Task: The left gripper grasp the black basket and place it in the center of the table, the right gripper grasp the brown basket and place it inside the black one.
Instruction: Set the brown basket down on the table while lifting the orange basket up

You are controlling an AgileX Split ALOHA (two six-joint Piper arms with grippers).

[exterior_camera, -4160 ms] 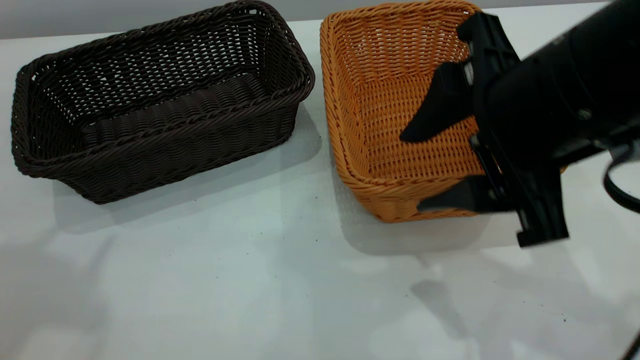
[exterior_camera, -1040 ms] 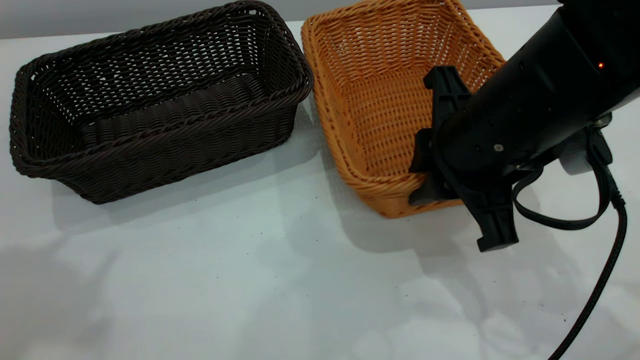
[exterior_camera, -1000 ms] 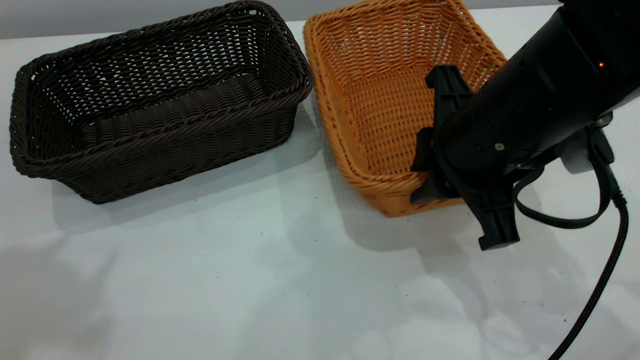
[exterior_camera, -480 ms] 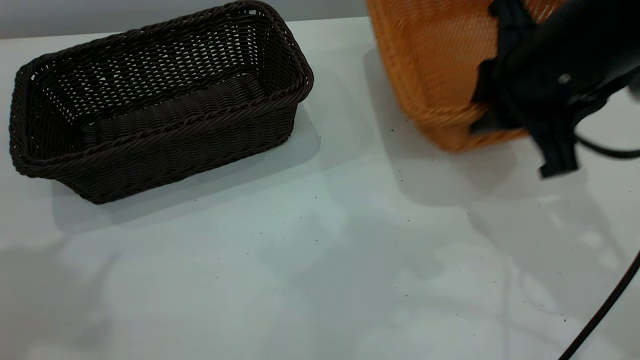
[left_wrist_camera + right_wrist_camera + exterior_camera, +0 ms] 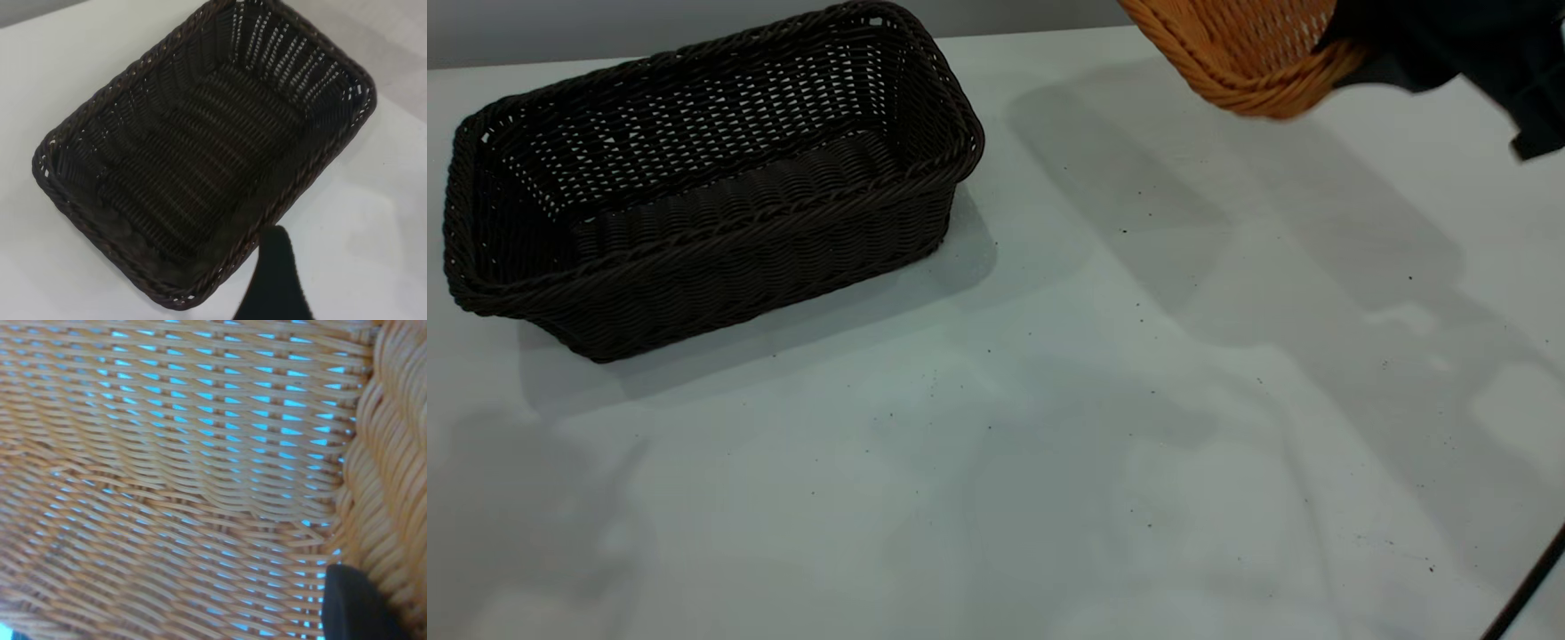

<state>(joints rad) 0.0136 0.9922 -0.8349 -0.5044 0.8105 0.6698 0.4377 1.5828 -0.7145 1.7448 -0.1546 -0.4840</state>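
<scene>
Soft even light, broad faint shadows across the table (image 5: 1049, 444), slight motion blur.

Brown basket (image 5: 1249, 53): formerly resting on the table (image 5: 1049, 444) just beside the black basket (image 5: 711, 178), now lifted clear, at the exterior view's upper right. Right end effector (image 5: 1352, 53): clamped on its rim, risen with it
</scene>
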